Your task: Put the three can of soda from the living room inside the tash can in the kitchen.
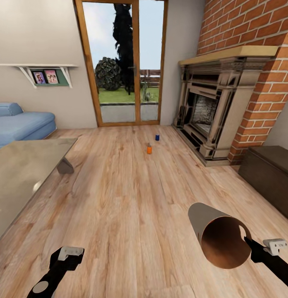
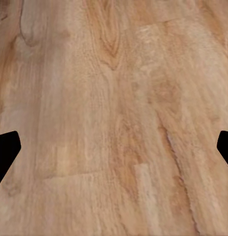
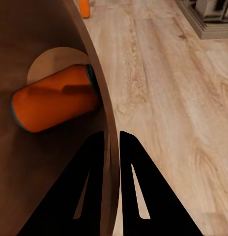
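The right pincer (image 3: 112,147) is clamped on the bin's (image 1: 210,231) rim, holding it tipped; an orange can (image 3: 52,103) lies inside. The left pincer (image 1: 67,253) hangs wide open over bare floor (image 2: 114,98). Far ahead by the fireplace (image 1: 210,111) stand another orange can (image 1: 149,149) and the blue can (image 1: 157,137).

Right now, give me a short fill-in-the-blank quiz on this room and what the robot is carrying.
1. The right gripper has its jaws clamped on the rim of the ____.
2. Inside the trash can lies one ____ soda can.
3. On the floor near the fireplace stand an orange can and a ____ one.
4. The left gripper holds ____.

Answers: trash can; orange; blue; nothing
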### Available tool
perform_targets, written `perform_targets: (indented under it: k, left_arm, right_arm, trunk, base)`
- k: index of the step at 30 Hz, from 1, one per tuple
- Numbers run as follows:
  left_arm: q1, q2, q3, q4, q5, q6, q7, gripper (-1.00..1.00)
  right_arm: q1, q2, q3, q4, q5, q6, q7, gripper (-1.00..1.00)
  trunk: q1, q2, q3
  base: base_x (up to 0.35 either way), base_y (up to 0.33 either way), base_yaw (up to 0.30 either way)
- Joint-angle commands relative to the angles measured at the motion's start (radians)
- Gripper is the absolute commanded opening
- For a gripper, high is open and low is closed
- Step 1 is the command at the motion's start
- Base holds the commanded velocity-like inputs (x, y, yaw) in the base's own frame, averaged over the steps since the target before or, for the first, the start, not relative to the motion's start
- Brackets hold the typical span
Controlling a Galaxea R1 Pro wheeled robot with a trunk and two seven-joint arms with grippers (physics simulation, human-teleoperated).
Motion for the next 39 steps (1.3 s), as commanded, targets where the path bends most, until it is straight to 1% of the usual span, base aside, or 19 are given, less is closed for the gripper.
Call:
perform_targets:
  k: [1, 10, 16, 17, 19, 20, 21, 23, 24, 26, 27, 29, 34, 39]
  left_arm:
    - [0.0, 0.0, 0.0, 0.0, 0.0, 0.0, 0.0, 1.0]
    - [0.0, 0.0, 0.0, 0.0, -0.001, 0.001, 0.0, 1.0]
    - [-0.004, 0.001, -0.001, 0.003, 0.0, 0.015, -0.011, 1.0]
    - [-0.011, 0.002, -0.001, 0.001, 0.004, 0.021, -0.017, 1.0]
    - [-0.037, 0.005, -0.003, 0.0, 0.005, 0.056, -0.024, 1.0]
    - [-0.065, 0.007, -0.003, 0.006, 0.004, 0.082, -0.029, 1.0]
    - [-0.08, 0.008, -0.002, 0.012, 0.003, 0.092, -0.035, 1.0]
    - [-0.14, 0.011, -0.002, 0.062, 0.004, 0.116, -0.085, 1.0]
    - [-0.183, 0.012, 0.0, 0.101, 0.004, 0.121, -0.123, 1.0]
    - [-0.2, 0.013, 0.0, 0.128, 0.003, 0.121, -0.139, 1.0]
    - [-0.216, 0.014, -0.002, 0.164, 0.001, 0.112, -0.153, 1.0]
    - [-0.225, 0.015, -0.001, 0.189, 0.004, 0.094, -0.161, 1.0]
    - [-0.23, 0.015, 0.002, 0.207, 0.004, 0.083, -0.167, 1.0]
    - [-0.231, 0.014, 0.003, 0.222, 0.006, 0.076, -0.166, 1.0]
  right_arm:
    - [-0.001, 0.0, -0.001, -0.001, -0.011, 0.002, 0.008, -1.0]
    - [-0.001, 0.0, -0.002, 0.0, -0.011, 0.002, 0.008, -1.0]
    - [-0.001, 0.0, -0.002, 0.003, -0.01, 0.002, 0.008, -1.0]
    - [-0.001, 0.0, -0.001, 0.009, -0.01, 0.002, 0.008, -1.0]
    - [-0.001, 0.0, -0.001, 0.017, -0.008, 0.002, 0.008, -1.0]
    - [-0.001, 0.0, 0.0, 0.02, -0.008, 0.002, 0.008, -1.0]
    - [-0.001, 0.0, 0.0, 0.022, -0.007, 0.002, 0.008, -1.0]
    - [-0.001, 0.0, 0.001, 0.029, -0.006, 0.001, 0.008, -1.0]
    - [-0.001, 0.0, 0.001, 0.04, -0.004, 0.0, 0.008, -1.0]
    - [-0.001, 0.0, 0.002, 0.045, -0.003, 0.0, 0.008, -1.0]
    - [-0.001, -0.001, 0.002, 0.05, 0.0, 0.0, 0.008, -1.0]
    - [-0.001, -0.001, 0.003, 0.053, 0.002, 0.0, 0.008, -1.0]
    - [-0.001, -0.002, 0.004, 0.055, 0.004, -0.002, 0.009, -1.0]
    - [-0.001, -0.001, 0.004, 0.06, 0.024, -0.023, 0.008, -1.0]
  trunk:
    - [0.0, 0.0, 0.0]
    - [0.0, 0.0, 0.0]
    - [0.0, 0.0, 0.0]
    - [0.0, 0.0, 0.0]
    - [0.0, 0.0, 0.0]
    - [0.0, 0.0, 0.0]
    - [0.0, 0.0, 0.0]
    - [0.0, 0.0, 0.0]
    - [0.0, 0.0, 0.0]
    - [0.0, 0.0, 0.0]
    - [0.0, 0.0, 0.0]
    - [0.0, 0.0, 0.0]
    - [0.0, 0.0, 0.0]
    - [0.0, 0.0, 0.0]
  base:
    - [0.326, 0.0, 0.0]
    - [0.326, 0.0, 0.0]
    - [0.327, 0.0, 0.0]
    - [0.327, 0.0, 0.0]
    - [0.327, 0.0, 0.0]
    - [0.328, 0.0, 0.0]
    - [0.327, 0.0, 0.0]
    - [0.328, 0.0, 0.0]
    - [0.328, 0.0, 0.0]
    - [0.328, 0.0, 0.0]
    - [0.328, 0.0, 0.0]
    - [0.328, 0.0, 0.0]
    - [0.328, 0.0, 0.0]
    - [0.328, 0.0, 0.0]
